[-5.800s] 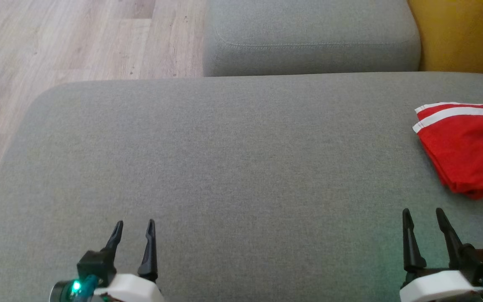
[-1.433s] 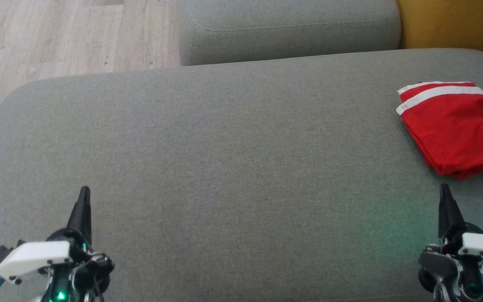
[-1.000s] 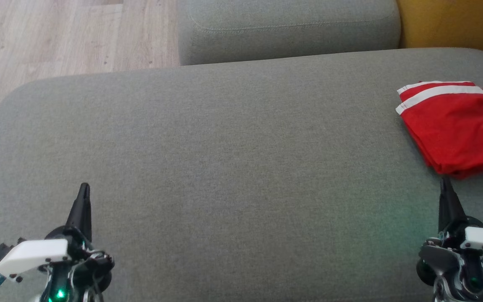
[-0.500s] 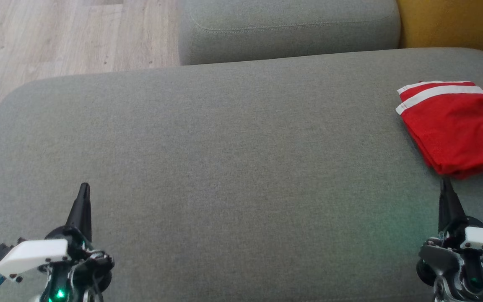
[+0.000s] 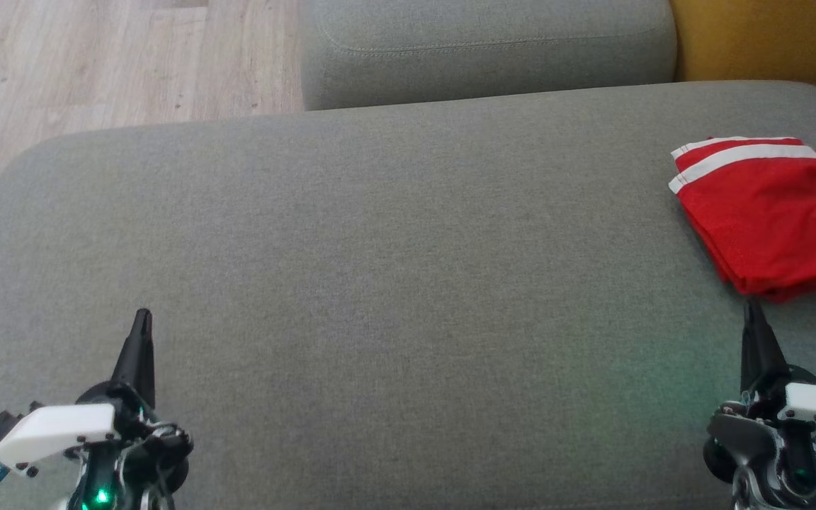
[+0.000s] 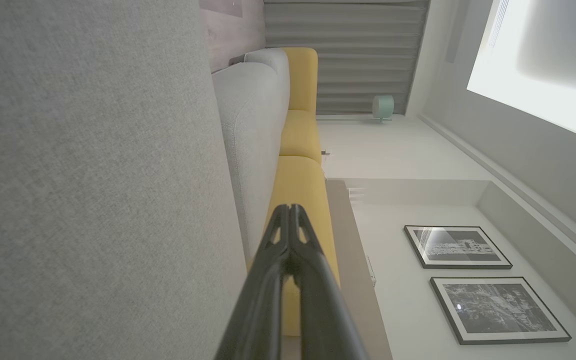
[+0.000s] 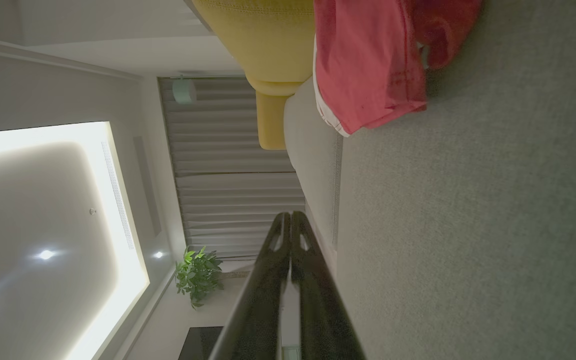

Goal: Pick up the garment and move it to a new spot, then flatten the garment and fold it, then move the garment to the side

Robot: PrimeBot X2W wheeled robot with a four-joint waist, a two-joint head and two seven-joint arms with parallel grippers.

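Note:
The garment (image 5: 769,216) is red with white stripes and lies folded at the right edge of the grey sofa seat (image 5: 394,269); in the right wrist view the garment (image 7: 368,65) sits at the top. My right gripper (image 5: 751,312) is shut and empty, its tip just below the garment's near corner, apart from it. My left gripper (image 5: 142,319) is shut and empty at the lower left, far from the garment. Both wrist views show the fingers pressed together, left gripper (image 6: 289,210) and right gripper (image 7: 290,217).
A second grey cushion (image 5: 486,49) stands behind the seat. A yellow cushion (image 5: 769,42) is at the back right. Wooden floor (image 5: 96,64) lies beyond the seat's left and far-left edges.
Nothing has moved over the last second. Well before that, both grippers stood open and the camera has since shifted.

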